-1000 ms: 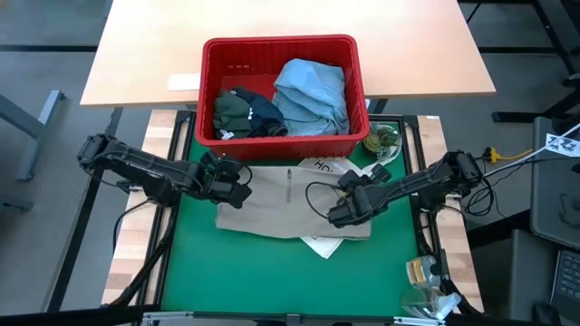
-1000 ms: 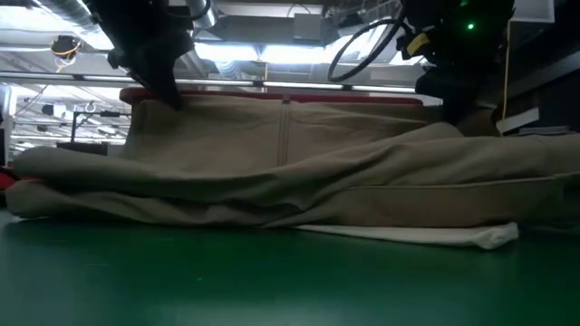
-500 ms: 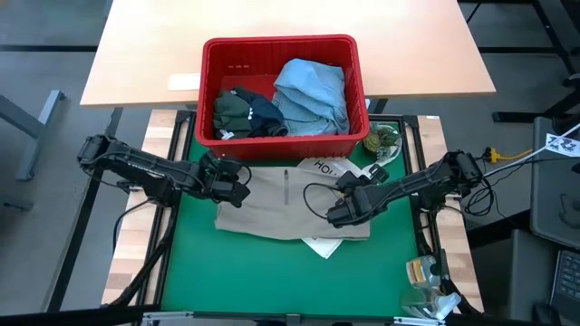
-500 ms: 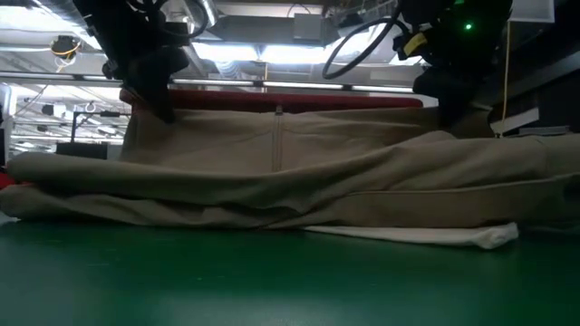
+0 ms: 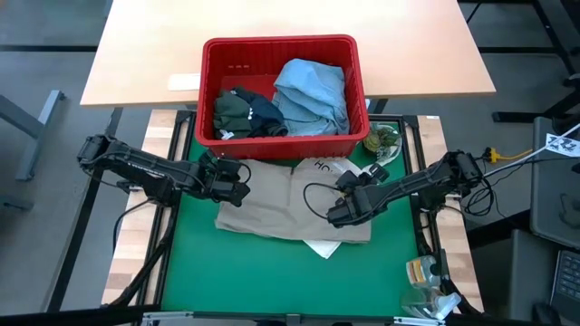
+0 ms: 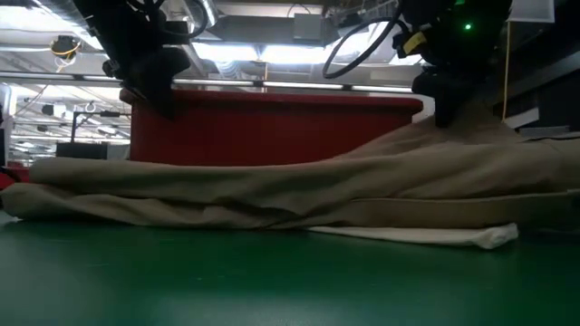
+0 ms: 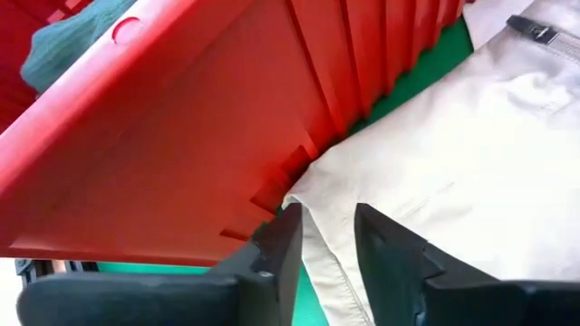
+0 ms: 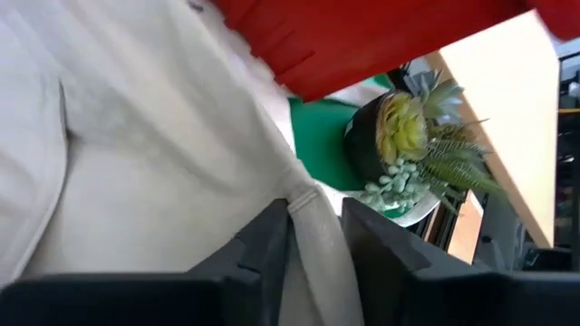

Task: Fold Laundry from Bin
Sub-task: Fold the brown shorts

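Both claws let go within the last second: the beige garment (image 5: 281, 204), held up as a raised panel in front of the bin (image 5: 283, 50) a moment earlier, had dropped and lay folded over itself on the green tabletop (image 5: 263, 272). In the low view the bin's red wall showed where cloth had hidden it. My read: one fold was laid, and the next grasp or a smoothing pass was due.

Left claw (image 7: 322, 237) sat at the garment's rear-left corner, just in front of the bin; fingers spread, cloth edge lying well below them, not pinched. Right claw (image 8: 314, 222) was over the garment's right edge, fingers also apart, a hem strip running between them but loose. The cloth bunched higher under that claw in the low view, so it may not have fallen fully clear.

The garment lay partly over a white tote bag (image 5: 323, 243). Blue shirt (image 5: 313, 91) and dark items (image 5: 243, 113) were in the bin, unfolded.
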Action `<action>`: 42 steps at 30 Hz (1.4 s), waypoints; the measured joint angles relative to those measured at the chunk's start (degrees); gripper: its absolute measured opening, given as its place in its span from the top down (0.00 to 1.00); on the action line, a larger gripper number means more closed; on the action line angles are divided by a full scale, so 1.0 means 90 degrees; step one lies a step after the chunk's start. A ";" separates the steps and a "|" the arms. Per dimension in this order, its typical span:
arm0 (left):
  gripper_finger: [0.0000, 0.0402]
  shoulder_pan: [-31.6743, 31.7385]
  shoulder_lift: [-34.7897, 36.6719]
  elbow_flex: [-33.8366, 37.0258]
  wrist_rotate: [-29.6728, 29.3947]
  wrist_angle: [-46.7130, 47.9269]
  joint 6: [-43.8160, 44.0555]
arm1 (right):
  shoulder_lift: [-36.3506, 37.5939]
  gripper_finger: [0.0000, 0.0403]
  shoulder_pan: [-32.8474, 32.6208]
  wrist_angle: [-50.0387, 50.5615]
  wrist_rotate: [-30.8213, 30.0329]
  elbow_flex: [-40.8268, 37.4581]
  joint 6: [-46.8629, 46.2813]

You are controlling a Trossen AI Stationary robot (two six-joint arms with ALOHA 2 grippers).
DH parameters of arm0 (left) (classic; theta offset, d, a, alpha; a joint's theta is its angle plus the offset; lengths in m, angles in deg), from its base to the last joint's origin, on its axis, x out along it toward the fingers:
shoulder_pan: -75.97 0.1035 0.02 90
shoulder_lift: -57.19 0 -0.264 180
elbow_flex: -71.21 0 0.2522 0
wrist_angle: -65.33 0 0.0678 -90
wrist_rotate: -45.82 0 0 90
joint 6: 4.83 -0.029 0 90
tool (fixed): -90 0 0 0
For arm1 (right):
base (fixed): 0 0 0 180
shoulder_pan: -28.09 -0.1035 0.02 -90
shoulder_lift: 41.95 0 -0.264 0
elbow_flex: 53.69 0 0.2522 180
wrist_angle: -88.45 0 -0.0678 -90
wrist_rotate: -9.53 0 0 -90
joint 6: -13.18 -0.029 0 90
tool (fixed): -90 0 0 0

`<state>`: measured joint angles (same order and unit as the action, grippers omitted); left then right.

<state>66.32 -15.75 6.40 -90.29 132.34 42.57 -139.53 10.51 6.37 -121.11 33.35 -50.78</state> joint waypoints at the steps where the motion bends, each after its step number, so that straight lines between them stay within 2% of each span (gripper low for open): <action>1: 0.73 0.0000 0.0000 0.0000 0.0000 -0.0005 0.0002 | 0.0000 0.70 0.0000 0.0007 -0.0088 0.0000 0.0002; 6: 0.67 0.0000 0.0000 0.0000 0.0128 -0.0075 0.0005 | 0.0000 0.62 0.0000 0.0207 -0.0408 0.0000 0.0160; 10: 0.66 -0.0012 0.0000 0.0000 0.1019 -0.0216 0.0005 | -0.0002 0.60 0.0000 0.0395 -0.0389 0.0000 0.0163; 14: 0.66 -0.0184 0.0000 0.0002 0.2069 -0.0275 0.0029 | -0.0002 0.60 0.0000 0.0112 0.0155 0.0000 0.0163; 17: 0.66 -0.0458 0.0000 0.0002 0.2467 -0.0473 0.0027 | -0.0002 0.60 -0.0006 -0.0570 0.0693 0.0000 0.0289; 22: 0.66 -0.1030 0.0000 0.0002 0.2543 -0.0775 0.0116 | -0.0002 0.59 -0.0107 -0.1688 0.1204 0.0000 0.1309; 25: 0.66 -0.1407 -0.0030 0.0002 0.2543 -0.0787 0.0452 | -0.0002 0.59 -0.0261 -0.2047 0.1575 0.0000 0.1335; 33: 0.66 -0.2358 -0.0855 0.0002 0.2372 -0.0788 0.1024 | -0.0173 0.59 -0.0988 -0.2187 0.1701 0.0000 0.1307; 42: 0.66 -0.2577 -0.2042 0.0002 0.2352 -0.0787 0.1027 | -0.0971 0.59 -0.1382 -0.2184 0.1806 0.0002 0.1307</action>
<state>43.13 -34.13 6.42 -69.12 125.26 51.81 -148.27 -1.93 -13.28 -104.85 33.37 -39.02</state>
